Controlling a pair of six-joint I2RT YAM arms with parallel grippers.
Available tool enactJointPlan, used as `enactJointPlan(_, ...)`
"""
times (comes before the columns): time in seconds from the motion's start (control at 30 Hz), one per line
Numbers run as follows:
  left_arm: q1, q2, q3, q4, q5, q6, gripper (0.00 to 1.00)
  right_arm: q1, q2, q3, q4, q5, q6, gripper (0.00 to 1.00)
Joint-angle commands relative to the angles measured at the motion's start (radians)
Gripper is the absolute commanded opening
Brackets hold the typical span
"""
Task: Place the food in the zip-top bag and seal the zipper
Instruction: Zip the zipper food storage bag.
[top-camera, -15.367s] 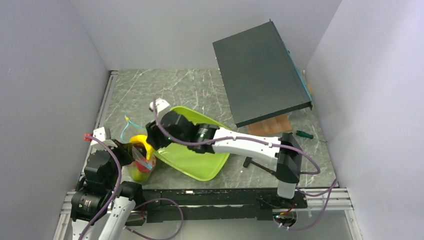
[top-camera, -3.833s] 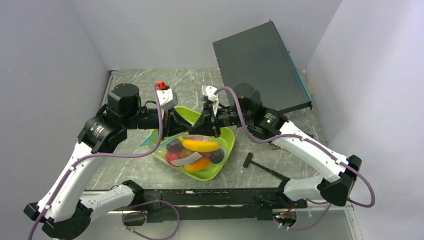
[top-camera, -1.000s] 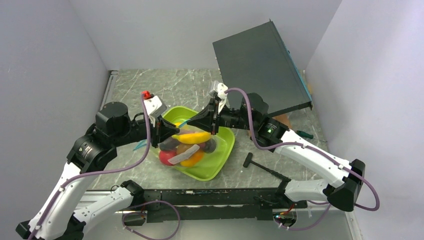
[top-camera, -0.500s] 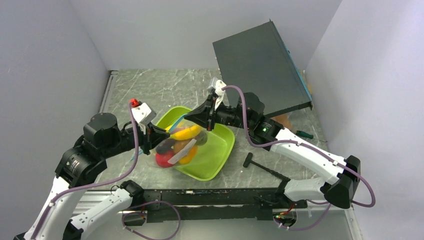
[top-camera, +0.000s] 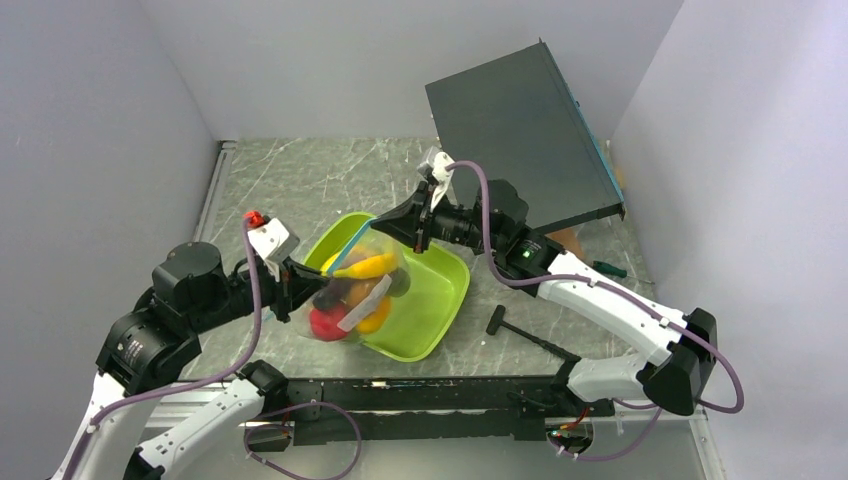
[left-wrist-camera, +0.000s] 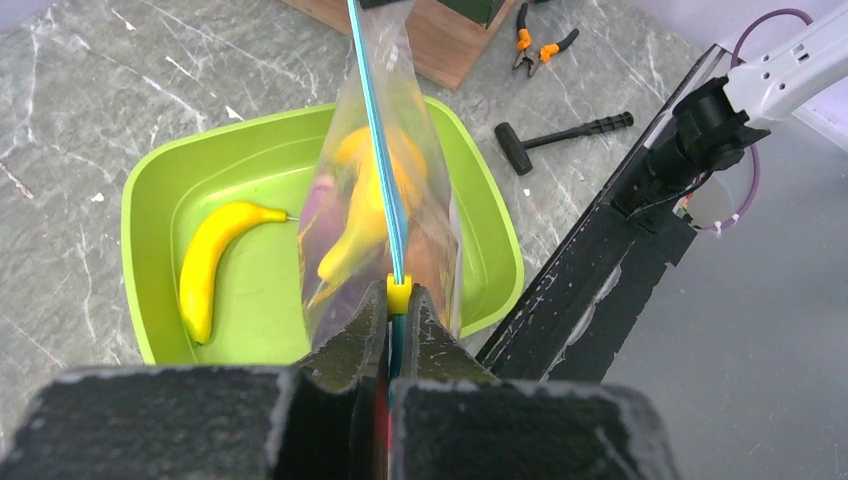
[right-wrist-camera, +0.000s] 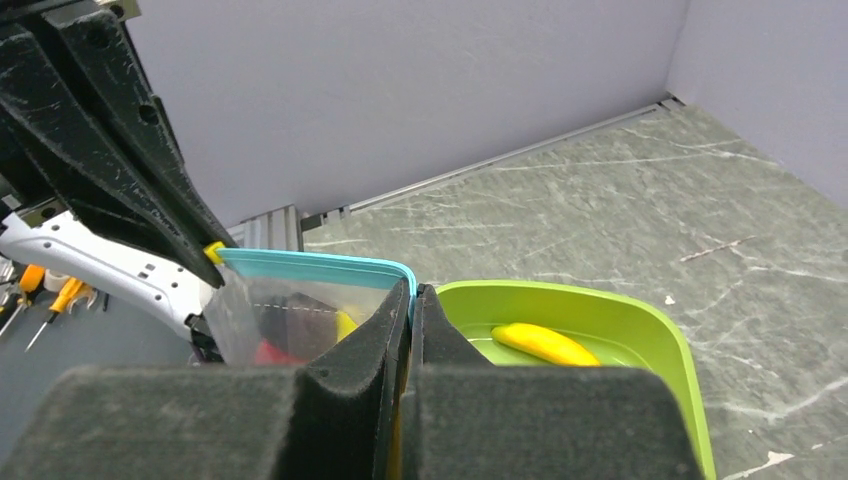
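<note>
Both left gripper (left-wrist-camera: 398, 300) and right gripper (right-wrist-camera: 411, 292) are clamping the thin blue zipper (left-wrist-camera: 374, 120) of a clear plastic bag (top-camera: 355, 296), stretched between them.

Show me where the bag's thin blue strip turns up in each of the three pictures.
Top external: the zipper slants across the centre, over the tray's left end.
Left wrist: the zipper rises from the left gripper to the top edge.
Right wrist: the zipper runs level, left of centre, to the right gripper.
Shared landmark: the lime-green tray.
</note>
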Motion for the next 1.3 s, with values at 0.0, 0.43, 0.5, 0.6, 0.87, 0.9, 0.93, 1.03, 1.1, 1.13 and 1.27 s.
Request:
enactJointPlan(0.0, 0.001, -0.039, -0.008, -0.098, 0.006, -0.037, 0.0, -0.087, -0.004, 0.031, 0.107, 0.132, 0.001, 0.0)
enactJointPlan(0.43, 0.0, -0.106, -0.056, -0.153, -0.022, -0.09, 0.0, -0.161, 0.029, 0.05, 0.14, 0.088, 0.024, 0.0)
enactJointPlan(0.5, 0.0, -0.123, -0.062, -0.157, -0.013, -0.102, 0.0, -0.174, 0.036, 0.05, 0.149, 0.069, 0.038, 0.0)
enactJointPlan(0.6, 0.0, -0.144, -0.062, -0.163, -0.021, -0.12, 0.0, -0.181, 0.045, 0.048, 0.16, 0.053, 0.049, 0.0)
enactJointPlan(0.87, 0.0, -0.173, -0.076, -0.206, -0.036, -0.14, 0.0, -0.187, 0.051, 0.041, 0.172, 0.043, 0.056, 0.0)
enactJointPlan(0.9, 0.001, -0.177, -0.079, -0.209, -0.035, -0.143, 0.0, -0.187, 0.051, 0.04, 0.172, 0.043, 0.055, 0.0)
enactJointPlan(0.93, 0.001, -0.179, -0.083, -0.209, -0.032, -0.144, 0.0, -0.187, 0.052, 0.041, 0.171, 0.043, 0.055, 0.0)
enactJointPlan(1.03, 0.001, -0.183, -0.095, -0.207, -0.031, -0.152, 0.0, -0.187, 0.049, 0.039, 0.173, 0.029, 0.055, 0.0)
enactJointPlan(1.1, 0.0, -0.182, -0.102, -0.21, -0.036, -0.154, 0.0, -0.187, 0.049, 0.036, 0.177, 0.024, 0.056, 0.0)
enactJointPlan(1.13, 0.0, -0.183, -0.105, -0.212, -0.037, -0.154, 0.0, -0.187, 0.048, 0.033, 0.18, 0.027, 0.059, 0.0)
enactJointPlan(1.27, 0.0, -0.199, -0.118, -0.216, -0.043, -0.162, 0.0, -0.188, 0.044, 0.031, 0.18, 0.029, 0.056, 0.0)
